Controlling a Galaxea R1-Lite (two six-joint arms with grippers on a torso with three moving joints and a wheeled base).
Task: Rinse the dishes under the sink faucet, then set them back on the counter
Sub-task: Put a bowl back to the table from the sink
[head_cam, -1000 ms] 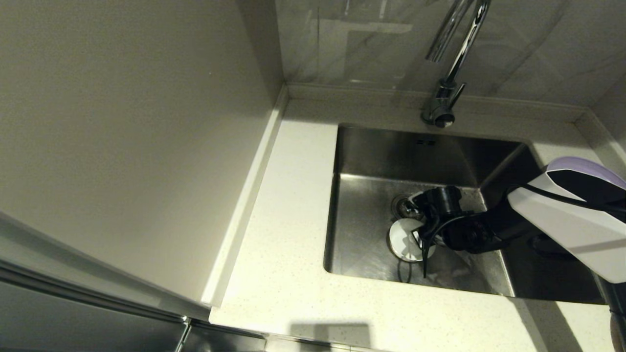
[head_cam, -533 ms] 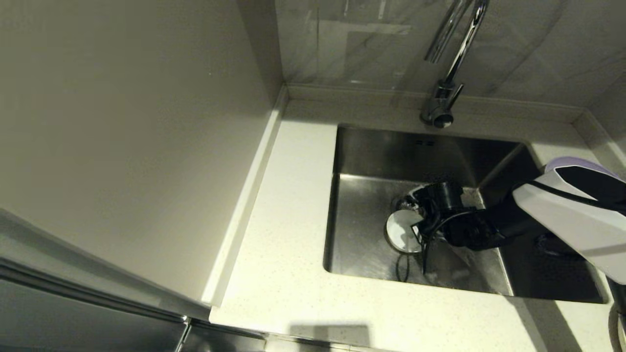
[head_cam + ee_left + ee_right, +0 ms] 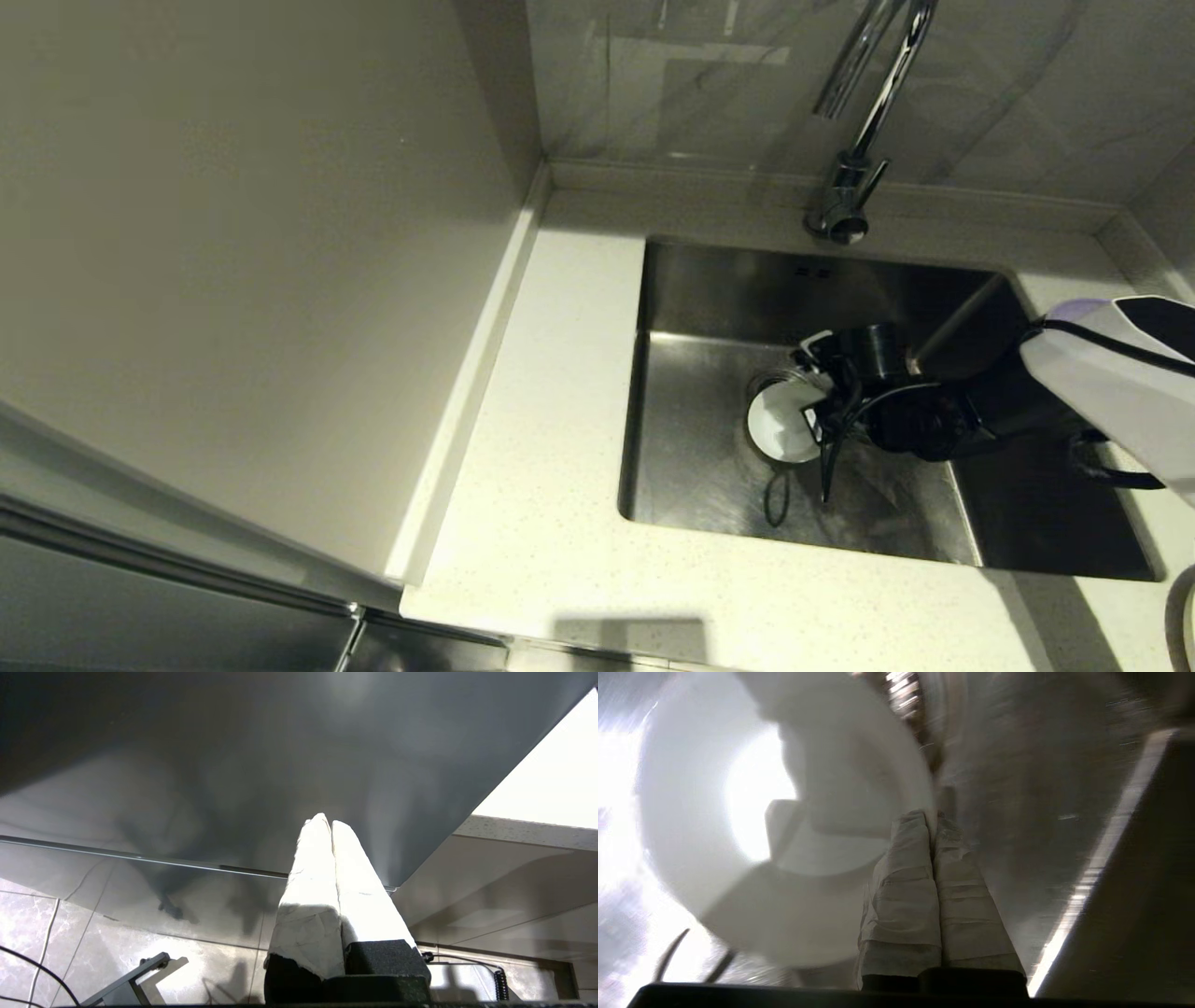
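Left tool (image 3: pixel 327 822): parked off to the side, below desk level, pads clenched together on nothing. White bowl (image 3: pixel 782 425): tilted on edge, low in sink (image 3: pixel 700 448), beside drain. Right tool (image 3: pixel 814 422): pinched tight on bowl's rim. Faucet (image 3: pixel 854 177) behind bowl and higher; likely move is up and back toward spout.

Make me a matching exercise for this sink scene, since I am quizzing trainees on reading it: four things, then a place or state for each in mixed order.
Things:
1. white bowl
2. sink faucet
3. left gripper
4. lilac-purple plate

Places or states:
A. on the counter behind the sink
B. shut on nothing, away from the sink
C. pinched at its rim by the right gripper, over the drain
D. partly hidden behind the right arm

Pairs: 1-C, 2-A, 3-B, 4-D
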